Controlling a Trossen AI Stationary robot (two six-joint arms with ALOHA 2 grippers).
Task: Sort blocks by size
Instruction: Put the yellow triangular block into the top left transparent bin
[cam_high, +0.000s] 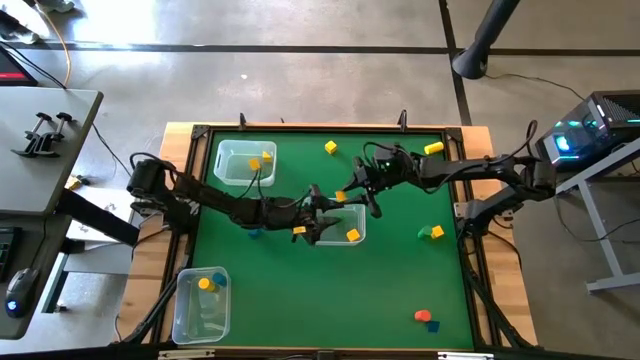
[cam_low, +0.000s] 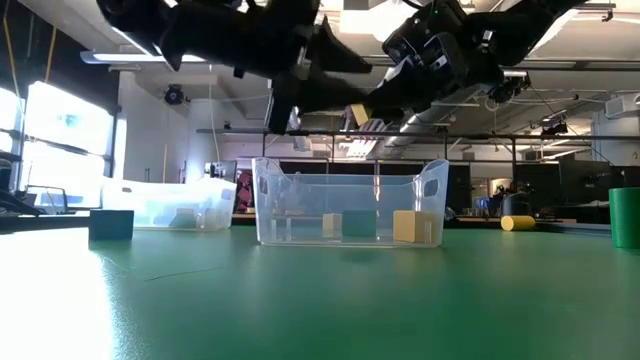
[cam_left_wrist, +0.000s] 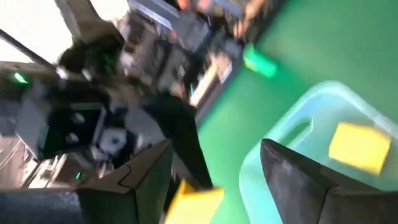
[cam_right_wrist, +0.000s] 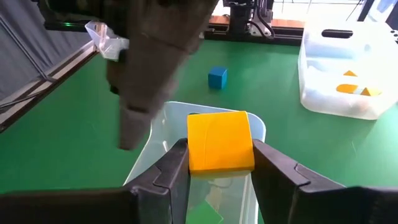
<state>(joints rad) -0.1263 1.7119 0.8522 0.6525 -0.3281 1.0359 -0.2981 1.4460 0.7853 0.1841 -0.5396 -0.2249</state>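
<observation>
A clear bin (cam_high: 345, 222) stands mid-table with a yellow block (cam_high: 352, 235) inside. My right gripper (cam_high: 345, 197) hovers over the bin's far edge, shut on an orange-yellow block (cam_right_wrist: 220, 148). My left gripper (cam_high: 312, 228) is open over the bin's left end. That same orange-yellow block (cam_left_wrist: 194, 200) shows low between its spread fingers; I cannot tell whether it touches them. In the low view the bin (cam_low: 350, 205) holds two yellow blocks and a teal one. My right gripper pinches the orange-yellow block by two opposite side faces (cam_right_wrist: 193, 155) between its two fingers. The block is lifted clear above the clear bin, its broad face toward the wrist camera. The fingers slant down from the table's right side.
A second bin (cam_high: 243, 162) with yellow blocks stands far left, and a third (cam_high: 200, 302) with an orange and a blue block near left. Loose blocks lie on the green mat: yellow (cam_high: 330, 147), a yellow cylinder (cam_high: 433, 148), green and yellow (cam_high: 432, 232), red and blue (cam_high: 425, 318), blue (cam_high: 255, 233).
</observation>
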